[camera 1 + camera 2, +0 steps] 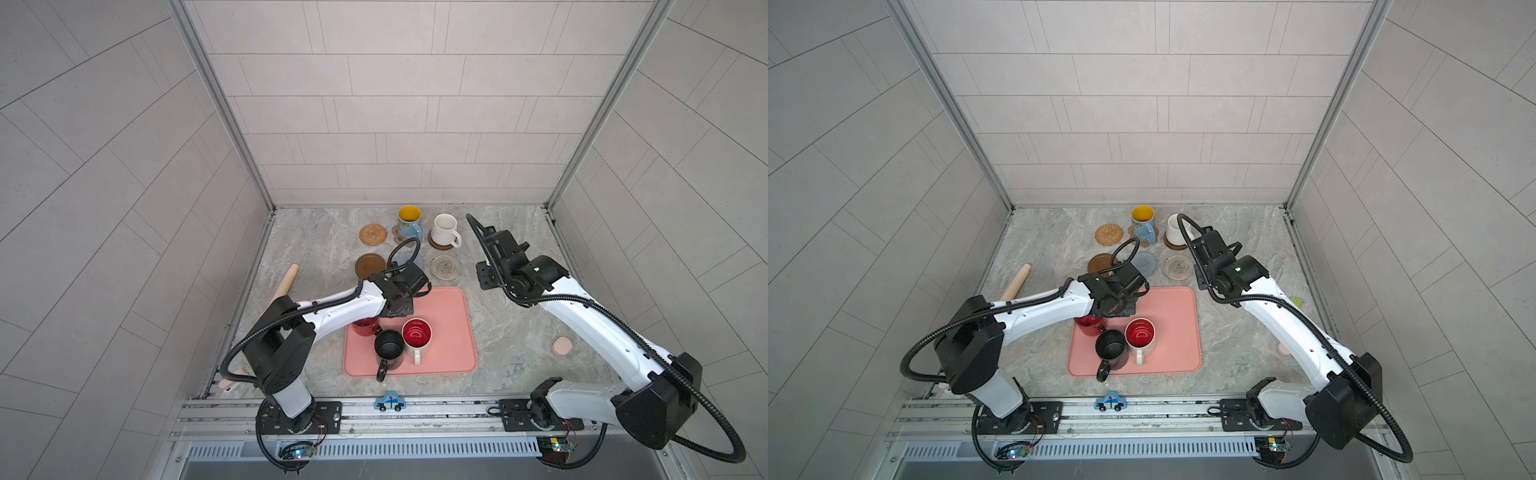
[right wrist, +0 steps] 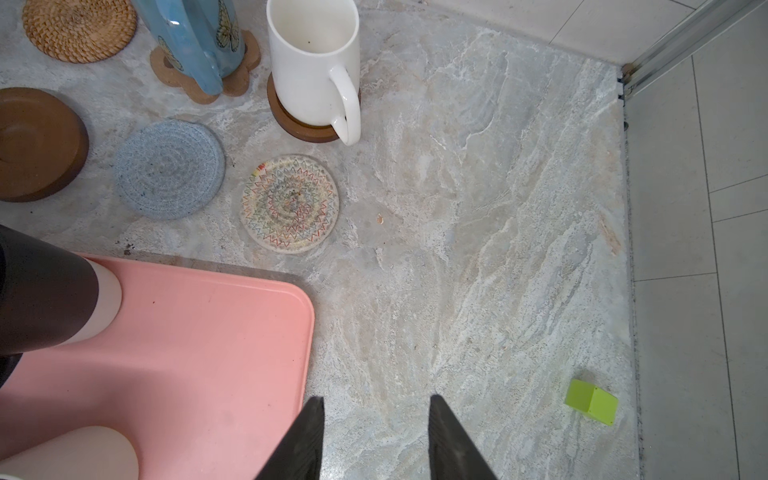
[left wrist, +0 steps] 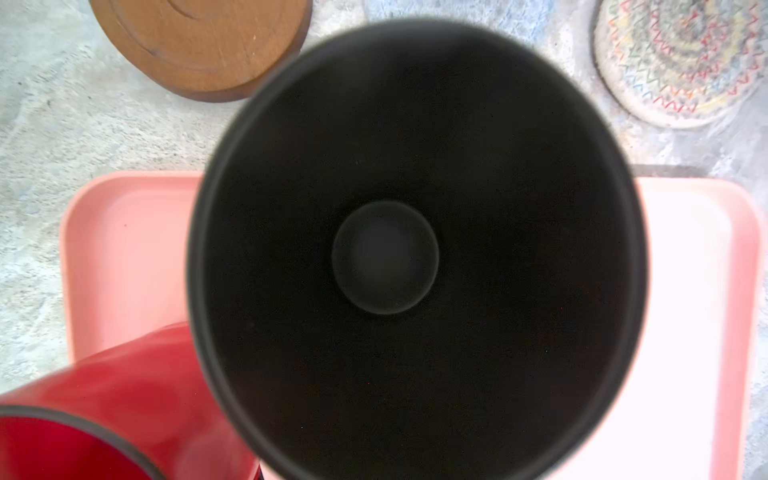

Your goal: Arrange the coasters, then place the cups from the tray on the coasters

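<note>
The left tool (image 1: 401, 307) sits right over a black cup (image 3: 415, 249) at the far edge of the tray (image 1: 449, 332). Its wrist view looks straight down into that cup and shows none of the fingers, so I cannot tell whether it is clenched on the cup or released. The right tool (image 2: 376, 436) is released, jaws apart with nothing between them, over the bare table (image 2: 478, 249) just beside the tray's far right corner.

I count six cups. Four are at the tray:
- the black one under the left tool
- a red cup (image 1: 365, 326), partly under the left arm
- a second black cup (image 1: 388, 347)
- a white cup with red inside (image 1: 416, 337)

Two stand on coasters behind the tray: the blue cup with yellow inside (image 1: 409, 224) on the paw-shaped coaster (image 2: 199, 93), and the cream-white cup (image 1: 444, 228) on a dark wooden coaster (image 2: 291, 124).

I count six coasters, four of them bare: the rattan coaster (image 1: 372, 234), a second dark wooden coaster (image 1: 370, 264), the grey-blue crochet coaster (image 1: 1144, 262) and the cream crochet coaster (image 1: 445, 267).

Only the right wrist view shows the butterflies painted on the blue cup, and it shows one green block (image 2: 591, 402) whole. Only the top views show one rolling pin (image 1: 284, 282), one pink puck (image 1: 562, 346) and one blue toy car (image 1: 390, 402).
</note>
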